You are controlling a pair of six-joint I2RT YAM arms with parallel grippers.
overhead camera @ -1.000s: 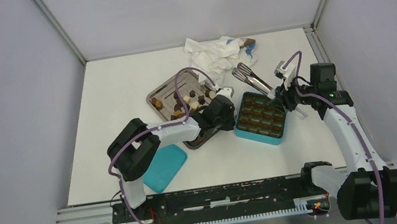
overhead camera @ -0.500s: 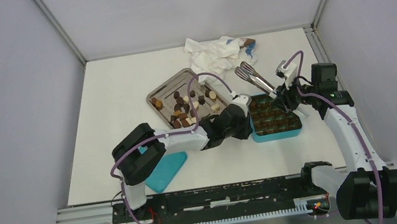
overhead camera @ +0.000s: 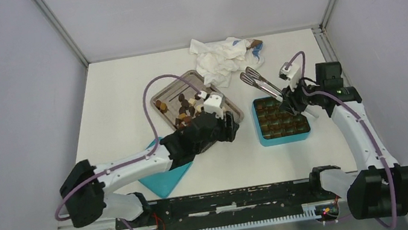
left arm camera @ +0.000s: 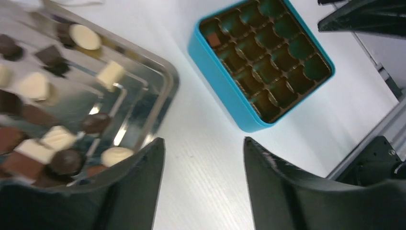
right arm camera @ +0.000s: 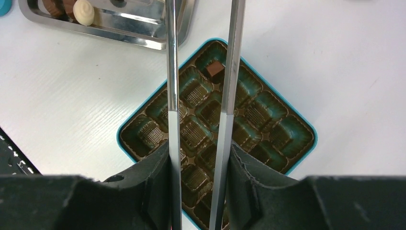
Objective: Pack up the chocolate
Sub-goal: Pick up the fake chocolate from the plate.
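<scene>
Dark, light brown and cream chocolate pieces lie in the steel tray. The teal box sits right of it, with one brown square piece in a corner cell. My left gripper hangs open and empty over bare table between tray and box. My right gripper is shut on metal tongs above the box; the two tong arms stand apart with nothing between them.
A crumpled white cloth with blue marks lies at the back. The teal lid rests near the front edge, partly under my left arm. Grey walls close in the table on three sides.
The teal box was turned square to the table and shifted right. My left gripper then let go, opened and drew back left. The right gripper with the tongs barely moved.
</scene>
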